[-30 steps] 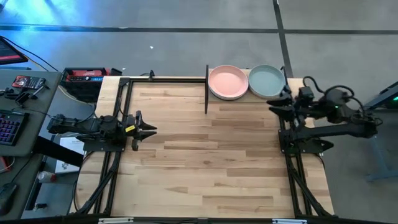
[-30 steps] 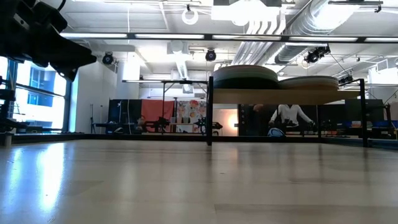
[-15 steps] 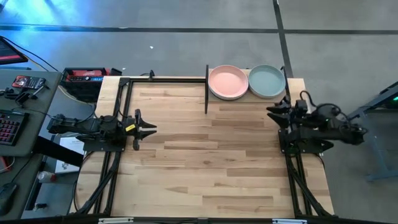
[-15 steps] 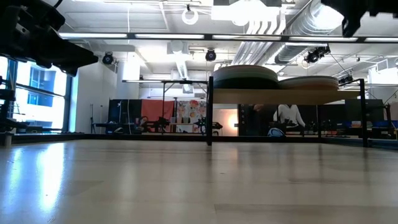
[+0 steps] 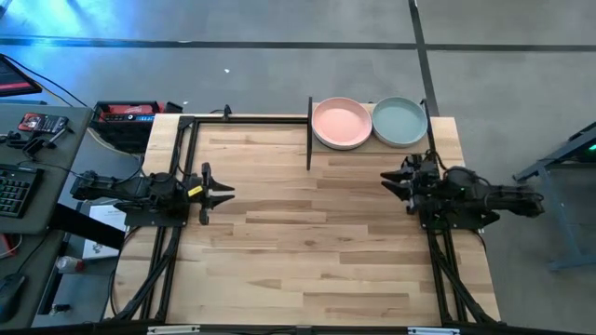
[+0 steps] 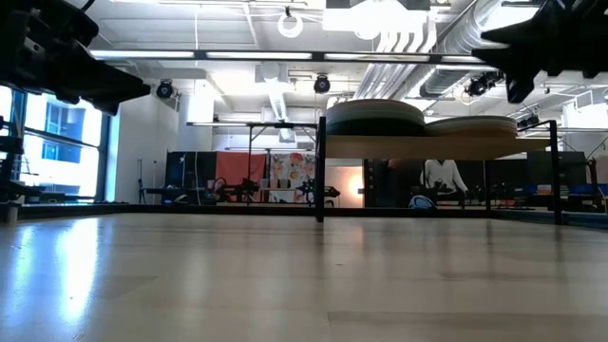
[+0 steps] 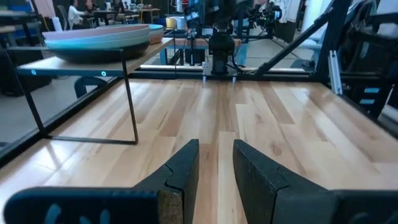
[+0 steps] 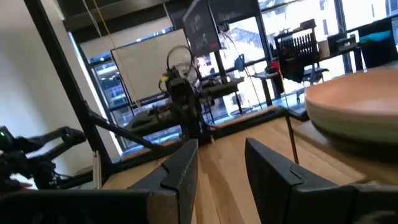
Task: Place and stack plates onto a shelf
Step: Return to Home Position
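While a desk with a keyboard (image 5: 11, 194) stands on grey floor to its left, the butcher-block table (image 5: 307, 251) lies bare in the middle. The left gripper (image 5: 223, 194) sits at the table's left edge, fingers spread, unmoved. At the far edge the shelf (image 6: 456, 149) carries two stacks of plates, the pink-topped stack (image 5: 341, 122) and, just beside it, the mint-topped stack (image 5: 399, 122). The plates underneath cannot be counted. The right gripper (image 5: 389, 182), fingers parted and empty, has drawn back from the shelf to the table's right edge. Ceiling ducts fill the hall behind.
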{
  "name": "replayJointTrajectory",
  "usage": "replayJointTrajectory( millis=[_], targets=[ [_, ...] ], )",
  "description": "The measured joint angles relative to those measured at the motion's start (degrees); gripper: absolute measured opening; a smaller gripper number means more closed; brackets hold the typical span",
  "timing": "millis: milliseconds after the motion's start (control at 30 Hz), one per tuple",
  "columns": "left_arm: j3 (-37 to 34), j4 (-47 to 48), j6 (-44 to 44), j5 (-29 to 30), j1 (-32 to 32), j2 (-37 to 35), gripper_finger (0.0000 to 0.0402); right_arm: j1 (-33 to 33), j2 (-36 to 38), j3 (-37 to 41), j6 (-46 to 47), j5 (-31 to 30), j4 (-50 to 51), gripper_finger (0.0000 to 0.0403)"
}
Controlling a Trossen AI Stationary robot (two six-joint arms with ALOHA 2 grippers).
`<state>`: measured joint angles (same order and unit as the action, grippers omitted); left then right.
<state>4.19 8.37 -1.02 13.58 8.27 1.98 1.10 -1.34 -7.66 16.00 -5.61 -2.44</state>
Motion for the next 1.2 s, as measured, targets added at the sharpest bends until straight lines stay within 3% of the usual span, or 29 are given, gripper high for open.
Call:
replayJointTrajectory(
  millis=[300, 600, 1200],
  targets=[
    [0.0, 0.0, 6.7, 0.1, 0.0, 0.0, 0.0086, 0.0, 0.0, 7.1, 1.5, 0.2, -5.3, 0.0117],
    [0.0, 0.1, 6.8, 0.1, 0.0, 0.0, 0.0086, 0.0, -0.3, 7.1, 0.9, 0.7, 0.7, 0.0117],
    [0.0, 0.1, 6.7, 0.1, 0.0, 0.0, 0.0086, 0.0, -1.3, 7.1, 2.6, 2.7, 1.2, 0.0117]
  ],
)
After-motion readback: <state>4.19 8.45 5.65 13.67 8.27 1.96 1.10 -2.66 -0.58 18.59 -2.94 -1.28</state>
